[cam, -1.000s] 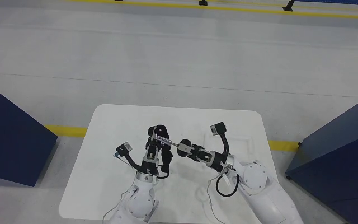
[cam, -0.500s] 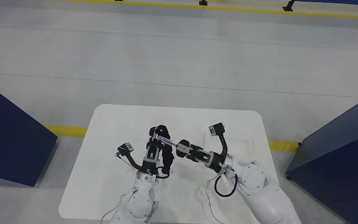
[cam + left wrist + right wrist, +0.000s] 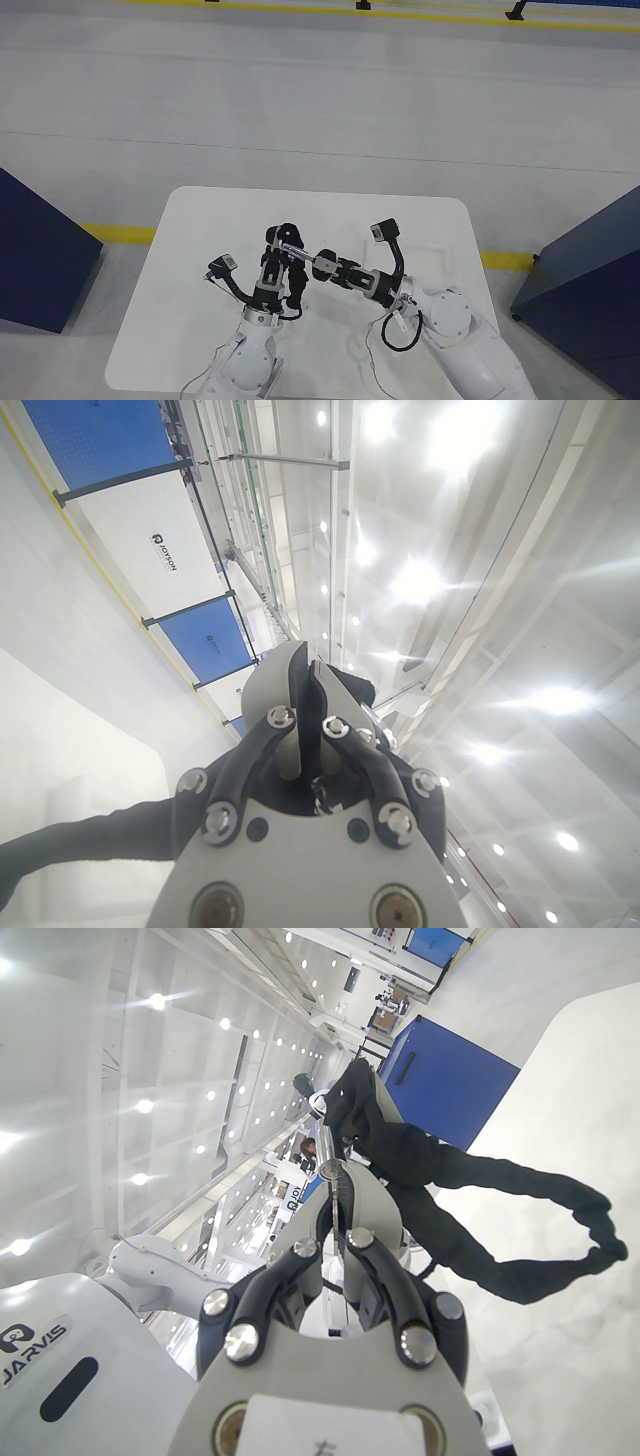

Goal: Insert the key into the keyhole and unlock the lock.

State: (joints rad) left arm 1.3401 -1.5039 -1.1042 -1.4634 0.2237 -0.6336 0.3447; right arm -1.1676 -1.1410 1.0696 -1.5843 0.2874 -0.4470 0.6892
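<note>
My right pincer [image 3: 342,1190] is clenched on the flat, thin silver metal key [image 3: 334,1215], pads pressed on its broad faces, blade pointing away from the wrist. The blade's tip meets the end face of the silver-barrelled cable lock [image 3: 325,1148]; how far it has entered the keyhole I cannot tell. My left pincer [image 3: 306,672] is clamped on the lock's body, holding it up above the middle of the white surface [image 3: 200,300], somewhat nearer the near edge than the far one. From the barrel a black fabric-sleeved cable [image 3: 525,1188] droops in a loose loop toward the surface. I judge the key light, stiff and slick, likely to pivot between the pads under turning load, so a grip on the wide head, flat to the pads, suits it. The cable is limp and useless for bracing; the rigid barrel is the place to hold the lock.
</note>
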